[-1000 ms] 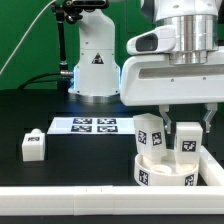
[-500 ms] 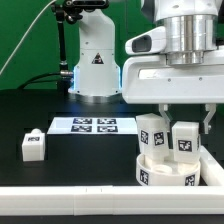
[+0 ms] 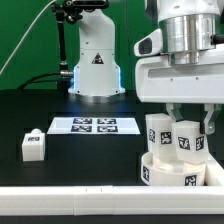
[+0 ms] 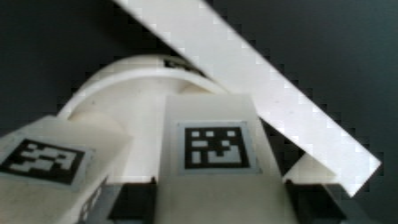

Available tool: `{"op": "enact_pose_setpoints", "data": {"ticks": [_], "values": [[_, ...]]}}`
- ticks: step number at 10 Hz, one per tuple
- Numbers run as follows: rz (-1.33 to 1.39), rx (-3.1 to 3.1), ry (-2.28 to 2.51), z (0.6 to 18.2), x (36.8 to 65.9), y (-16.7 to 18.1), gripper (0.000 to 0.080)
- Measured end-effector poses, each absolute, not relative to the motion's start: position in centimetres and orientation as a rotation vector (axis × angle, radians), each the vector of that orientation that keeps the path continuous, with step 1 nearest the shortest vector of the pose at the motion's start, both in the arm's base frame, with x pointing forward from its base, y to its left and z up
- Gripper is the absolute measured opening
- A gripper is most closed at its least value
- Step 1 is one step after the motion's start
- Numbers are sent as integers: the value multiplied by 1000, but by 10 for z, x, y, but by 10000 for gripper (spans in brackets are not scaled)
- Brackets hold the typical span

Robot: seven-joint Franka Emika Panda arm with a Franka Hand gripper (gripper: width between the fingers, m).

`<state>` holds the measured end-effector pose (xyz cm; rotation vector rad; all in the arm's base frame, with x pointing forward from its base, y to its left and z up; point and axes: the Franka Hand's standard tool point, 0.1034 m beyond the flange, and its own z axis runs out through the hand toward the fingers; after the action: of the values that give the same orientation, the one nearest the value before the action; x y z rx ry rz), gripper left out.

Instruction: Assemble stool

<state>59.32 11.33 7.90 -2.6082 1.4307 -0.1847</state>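
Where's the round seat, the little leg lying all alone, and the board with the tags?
round seat (image 3: 170, 175), exterior view, on its front rim.
loose leg (image 3: 33, 146), exterior view, on its plain front face.
marker board (image 3: 93, 125), exterior view, in its middle.

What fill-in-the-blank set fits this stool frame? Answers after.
1. The tool holds the held leg upright on the round ____.
2. The second leg stands beside the held leg, toward the exterior view's ____.
3. Only ____ loose leg lies on the table.
4. The marker board carries ____ tags.
Missing words: seat; left; one; four.
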Motion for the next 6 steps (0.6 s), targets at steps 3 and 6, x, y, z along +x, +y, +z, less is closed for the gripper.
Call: {"op": "enact_pose_setpoints", "data": {"ticks": [3,6], "values": [[-136,-2378,1730,79,593,111,343],[-72,-2108,1995,79,593,107,343]]}}
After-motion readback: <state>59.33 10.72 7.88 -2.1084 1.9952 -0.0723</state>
